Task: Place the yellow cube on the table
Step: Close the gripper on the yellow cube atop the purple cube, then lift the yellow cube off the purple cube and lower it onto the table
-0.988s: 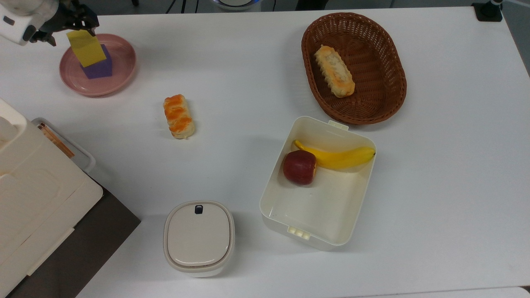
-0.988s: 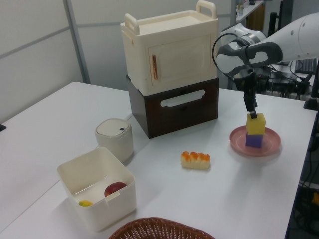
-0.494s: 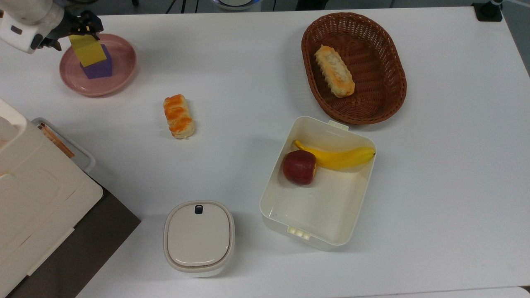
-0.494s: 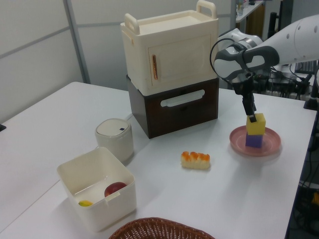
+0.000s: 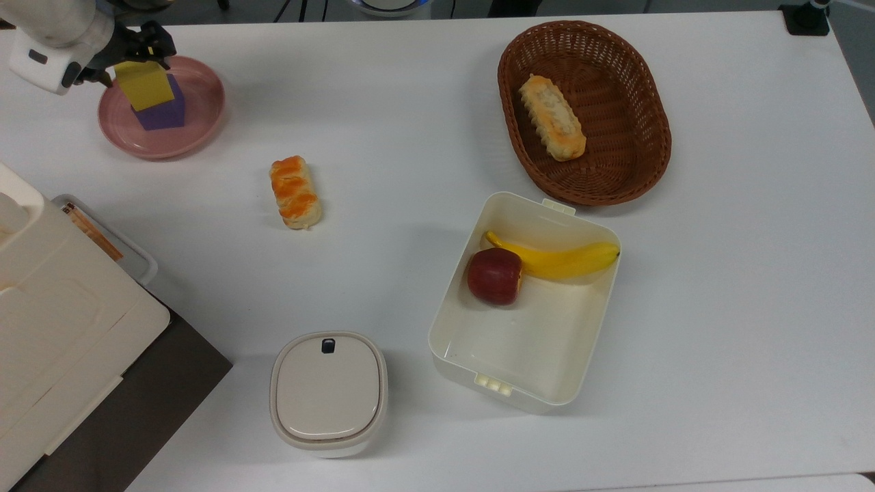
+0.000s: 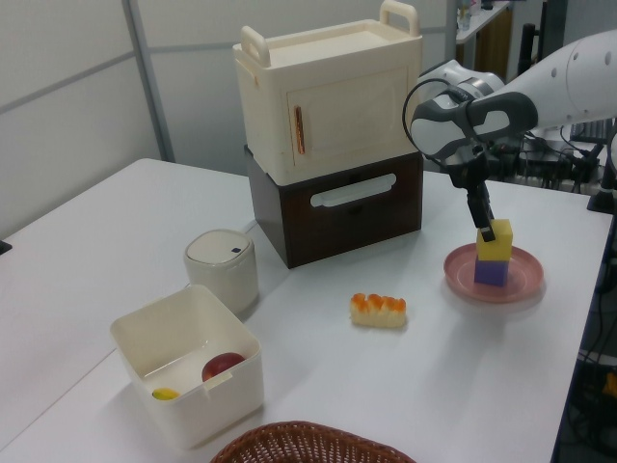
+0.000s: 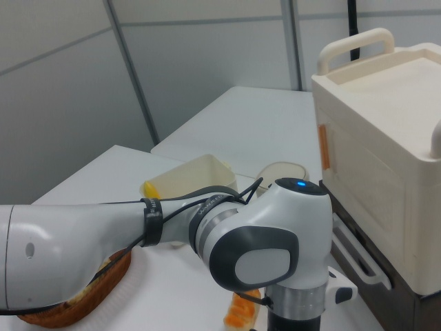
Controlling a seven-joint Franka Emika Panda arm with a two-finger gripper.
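Banana (image 5: 557, 260) and apple (image 5: 495, 275) in cream box (image 5: 540, 372)

The yellow cube (image 5: 144, 85) (image 6: 496, 241) is a small, plain bright-yellow block with sharp edges. It sits squarely on top of a purple cube (image 5: 163, 111) (image 6: 492, 271), in a pink round plate (image 5: 198, 130) (image 6: 521, 287), at the top view's upper left. The table (image 5: 410, 137) (image 6: 116, 231) is a wide, flat white top with a smooth matte surface, and the plate rests on it near its edge
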